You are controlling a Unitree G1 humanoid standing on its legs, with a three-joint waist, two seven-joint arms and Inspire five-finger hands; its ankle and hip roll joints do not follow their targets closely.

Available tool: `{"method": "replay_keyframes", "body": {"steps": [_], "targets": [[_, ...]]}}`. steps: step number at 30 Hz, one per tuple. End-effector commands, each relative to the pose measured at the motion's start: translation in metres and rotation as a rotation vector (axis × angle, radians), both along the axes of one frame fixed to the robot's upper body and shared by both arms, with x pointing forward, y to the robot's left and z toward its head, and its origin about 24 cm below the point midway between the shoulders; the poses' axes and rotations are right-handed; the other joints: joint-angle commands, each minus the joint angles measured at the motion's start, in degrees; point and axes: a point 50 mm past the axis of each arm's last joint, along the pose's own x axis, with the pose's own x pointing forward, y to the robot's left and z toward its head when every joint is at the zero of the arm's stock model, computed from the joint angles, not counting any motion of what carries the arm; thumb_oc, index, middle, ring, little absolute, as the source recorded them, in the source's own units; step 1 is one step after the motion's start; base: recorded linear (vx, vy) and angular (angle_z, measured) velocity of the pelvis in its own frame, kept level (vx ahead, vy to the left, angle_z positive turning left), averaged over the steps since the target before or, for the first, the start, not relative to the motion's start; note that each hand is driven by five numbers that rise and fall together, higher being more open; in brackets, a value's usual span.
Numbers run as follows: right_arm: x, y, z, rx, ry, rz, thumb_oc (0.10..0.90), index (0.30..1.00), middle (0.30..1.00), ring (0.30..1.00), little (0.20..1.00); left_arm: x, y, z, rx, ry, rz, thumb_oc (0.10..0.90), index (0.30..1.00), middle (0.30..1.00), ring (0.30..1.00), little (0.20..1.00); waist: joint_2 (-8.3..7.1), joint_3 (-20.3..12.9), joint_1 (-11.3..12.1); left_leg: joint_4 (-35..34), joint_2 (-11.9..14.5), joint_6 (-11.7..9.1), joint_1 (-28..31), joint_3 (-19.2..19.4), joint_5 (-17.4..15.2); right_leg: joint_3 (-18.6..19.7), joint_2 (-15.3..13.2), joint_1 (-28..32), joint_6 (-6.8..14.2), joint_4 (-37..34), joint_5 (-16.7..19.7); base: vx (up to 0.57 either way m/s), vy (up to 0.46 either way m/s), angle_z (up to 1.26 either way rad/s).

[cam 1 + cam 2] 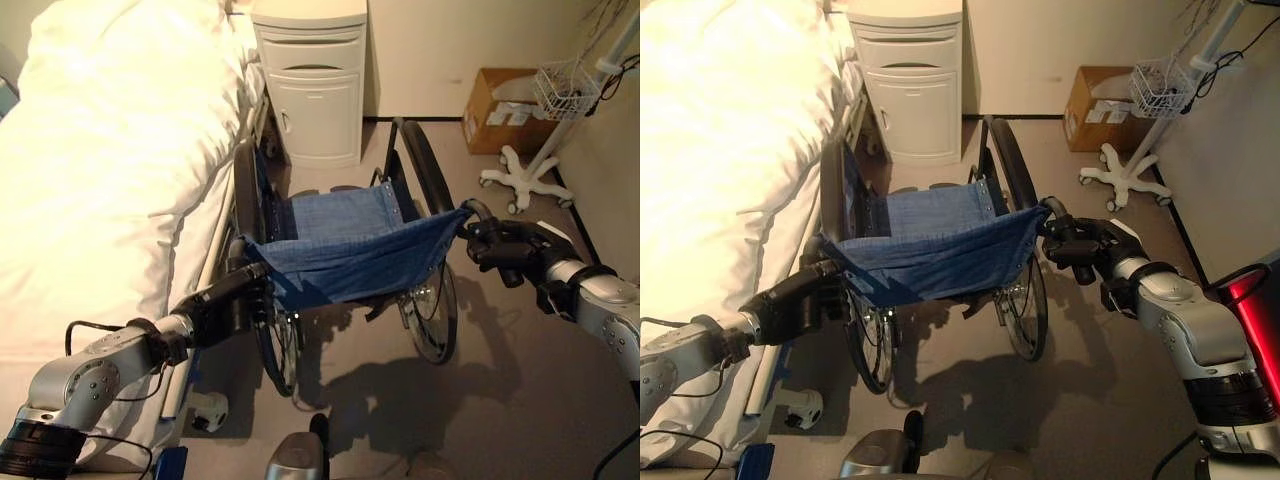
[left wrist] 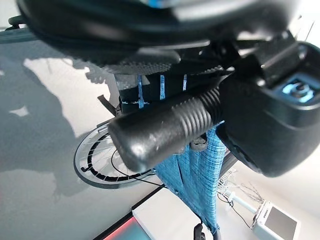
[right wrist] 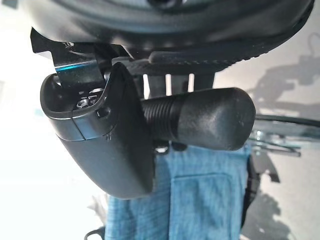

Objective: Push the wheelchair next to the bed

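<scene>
A wheelchair with a blue cloth seat and backrest (image 1: 345, 245) stands close alongside the white-covered bed (image 1: 100, 180), facing the back of the room. My left hand (image 1: 228, 305) is shut on the wheelchair's left push handle (image 2: 165, 127); the ribbed black grip sticks out past its thumb. My right hand (image 1: 510, 245) is shut on the right push handle (image 3: 205, 117) in the same way. The large wheels (image 1: 432, 305) rest on the grey floor.
A white bedside cabinet (image 1: 312, 80) stands just ahead of the wheelchair at the bed's head. A cardboard box (image 1: 505, 110) and a white rolling stand with a wire basket (image 1: 545, 165) sit at the back right. Open floor lies to the right.
</scene>
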Motion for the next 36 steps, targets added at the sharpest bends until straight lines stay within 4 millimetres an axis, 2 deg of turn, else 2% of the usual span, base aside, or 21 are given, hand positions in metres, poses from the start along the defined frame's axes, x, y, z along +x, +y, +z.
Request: {"method": "replay_keyframes", "body": {"steps": [1,4,7,9,13,15,17,20,22,23,24,25,26,27,29,31,34,36], "targets": [[-0.01,0.033,0.0,0.049,-0.04,0.249,0.4,0.3,0.3,0.3,0.3,0.027,0.008,0.082,-0.016,-0.422,0.005,0.4,0.3,0.3,0.3,0.3,2.07,-9.2,-2.9,3.7,0.0,-1.2,-6.3,-1.5,1.8,-2.2,2.6,2.2,-1.7,7.7,2.8,0.12,0.114,-0.26],[-0.006,0.034,-0.001,0.058,-0.037,0.232,0.4,0.3,0.3,0.3,0.3,0.03,0.005,0.08,-0.024,-0.422,0.013,0.4,0.3,0.3,0.3,0.3,1.82,-9.3,-3.4,4.2,-1.9,-1.0,-6.4,-1.8,0.9,-2.1,6.6,1.1,-2.9,3.0,0.7,0.16,0.121,-0.23],[-0.004,0.034,-0.001,0.046,-0.037,0.237,0.4,0.3,0.3,0.3,0.3,0.032,0.003,0.078,-0.049,-0.426,0.031,0.4,0.3,0.3,0.3,0.3,1.53,-8.7,-4.1,6.1,-2.6,-1.5,-6.5,-1.7,0.0,-2.1,8.0,0.3,-4.1,-2.2,0.9,0.11,0.058,-0.17],[-0.001,0.032,0.002,0.032,-0.047,0.231,0.4,0.3,0.3,0.3,0.3,0.036,-0.003,0.077,-0.071,-0.426,0.039,0.4,0.3,0.3,0.3,0.3,1.01,-7.8,-5.2,8.2,-3.6,-2.0,-6.2,-1.4,-1.6,-1.3,8.8,-0.7,-4.5,-8.3,3.8,0.12,0.031,-0.21],[0.005,0.031,0.01,0.021,-0.075,0.227,0.4,0.3,0.3,0.3,0.3,0.045,-0.008,0.073,-0.062,-0.425,0.041,0.4,0.3,0.3,0.3,0.3,-0.27,-7.0,-7.6,11.1,-5.3,-2.1,-4.3,-0.5,-4.5,0.8,7.7,-4.7,-2.3,-15.6,12.4,0.15,-0.028,-0.06],[0.006,0.034,0.014,0.025,-0.087,0.231,0.4,0.3,0.3,0.3,0.3,0.048,-0.007,0.076,-0.058,-0.434,0.046,0.4,0.3,0.3,0.3,0.3,-0.16,-6.9,-8.6,10.7,-4.9,-1.9,-2.5,0.2,-6.1,1.1,7.7,-7.2,-1.7,-14.8,13.6,0.2,-0.063,0.15],[0.008,0.036,0.017,0.035,-0.091,0.237,0.4,0.3,0.3,0.3,0.3,0.051,-0.006,0.079,-0.055,-0.44,0.05,0.4,0.3,0.3,0.3,0.3,0.08,-7.3,-9.1,10.4,-4.3,-1.7,-0.9,1.0,-6.4,0.2,8.3,-8.1,-2.0,-13.6,13.0,0.23,-0.078,0.24],[0.008,0.034,0.017,0.043,-0.082,0.233,0.4,0.3,0.3,0.3,0.3,0.052,-0.006,0.081,-0.045,-0.441,0.044,0.4,0.3,0.3,0.3,0.3,0.22,-8.3,-9.6,12.2,-3.6,-2.4,-0.7,0.6,-4.8,0.0,9.9,-7.4,-3.1,-13.6,11.9,0.21,-0.075,0.14],[0.007,0.032,0.016,0.043,-0.069,0.229,0.4,0.3,0.3,0.3,0.3,0.051,-0.006,0.08,-0.059,-0.434,0.053,0.4,0.3,0.3,0.3,0.3,0.26,-9.0,-9.5,15.3,-2.3,-4.2,-0.9,0.4,-2.0,-1.7,10.4,-6.6,-4.3,-13.8,10.8,0.22,-0.071,0.17],[0.006,0.032,0.015,0.036,-0.063,0.232,0.4,0.3,0.3,0.3,0.3,0.05,-0.006,0.08,-0.063,-0.43,0.065,0.4,0.3,0.3,0.3,0.3,0.29,-9.4,-9.4,18.8,-1.0,-6.1,-1.3,0.2,1.7,-3.0,10.7,-5.7,-5.5,-14.2,10.2,0.2,-0.077,0.12],[0.006,0.033,0.016,0.03,-0.063,0.233,0.4,0.3,0.3,0.3,0.3,0.051,-0.007,0.08,-0.065,-0.429,0.069,0.4,0.3,0.3,0.3,0.3,0.11,-9.4,-9.3,22.6,-0.5,-7.3,-2.1,-0.4,3.8,-3.5,10.6,-5.3,-6.1,-14.6,10.1,0.17,-0.071,0.14],[0.007,0.033,0.017,0.028,-0.063,0.234,0.4,0.3,0.3,0.3,0.3,0.051,-0.007,0.08,-0.066,-0.427,0.073,0.4,0.3,0.3,0.3,0.3,0.09,-9.4,-9.4,23.3,-0.3,-7.5,-2.4,-0.5,4.2,-3.6,10.6,-5.2,-6.2,-14.7,10.0,0.15,-0.062,0.22],[0.008,0.034,0.019,0.017,-0.064,0.24,0.4,0.3,0.3,0.3,0.3,0.051,-0.006,0.078,-0.072,-0.425,0.082,0.4,0.3,0.3,0.3,0.3,-0.42,-9.4,-8.9,29.8,-0.8,-8.3,-4.4,-1.3,5.7,-4.7,9.9,-4.4,-6.9,-15.0,9.8,0.15,-0.035,0.36],[0.009,0.035,0.021,0.015,-0.063,0.242,0.4,0.3,0.3,0.3,0.3,0.052,-0.005,0.078,-0.075,-0.425,0.084,0.4,0.3,0.3,0.3,0.3,-0.5,-9.3,-8.7,31.7,-0.9,-8.3,-5.5,-1.7,5.9,-4.8,9.9,-4.2,-7.2,-14.8,9.6,0.19,-0.016,0.23],[0.01,0.036,0.023,0.015,-0.061,0.245,0.4,0.3,0.3,0.3,0.3,0.052,-0.003,0.077,-0.081,-0.424,0.089,0.4,0.3,0.3,0.3,0.3,-0.4,-8.9,-8.6,30.8,-0.2,-8.1,-6.8,-1.6,6.0,-4.8,10.1,-3.8,-7.4,-14.4,9.3,0.15,0.044,-0.01],[0.011,0.037,0.022,0.005,-0.052,0.251,0.4,0.3,0.3,0.3,0.3,0.051,-0.001,0.072,-0.078,-0.418,0.098,0.4,0.3,0.3,0.3,0.3,0.15,-8.2,-8.3,21.0,1.6,-7.0,-6.5,-1.2,5.4,-3.6,10.8,-2.6,-6.8,-14.2,8.8,0.21,0.153,0.03],[0.01,0.038,0.018,0.0,-0.048,0.251,0.4,0.3,0.3,0.3,0.3,0.046,0.004,0.065,-0.078,-0.416,0.104,0.4,0.3,0.3,0.3,0.3,1.03,-7.6,-6.9,7.1,2.2,-6.7,-6.0,-3.3,7.4,-1.1,12.1,0.0,-5.8,-15.1,7.7,0.19,0.156,-0.05],[0.007,0.035,0.014,0.004,-0.043,0.246,0.4,0.3,0.3,0.3,0.3,0.042,0.003,0.059,-0.085,-0.409,0.106,0.4,0.3,0.3,0.3,0.3,1.06,-7.3,-6.3,5.7,2.2,-6.7,-6.5,-4.8,8.3,-0.2,12.0,1.1,-5.6,-15.2,7.1,0.21,0.143,-0.21]]}}
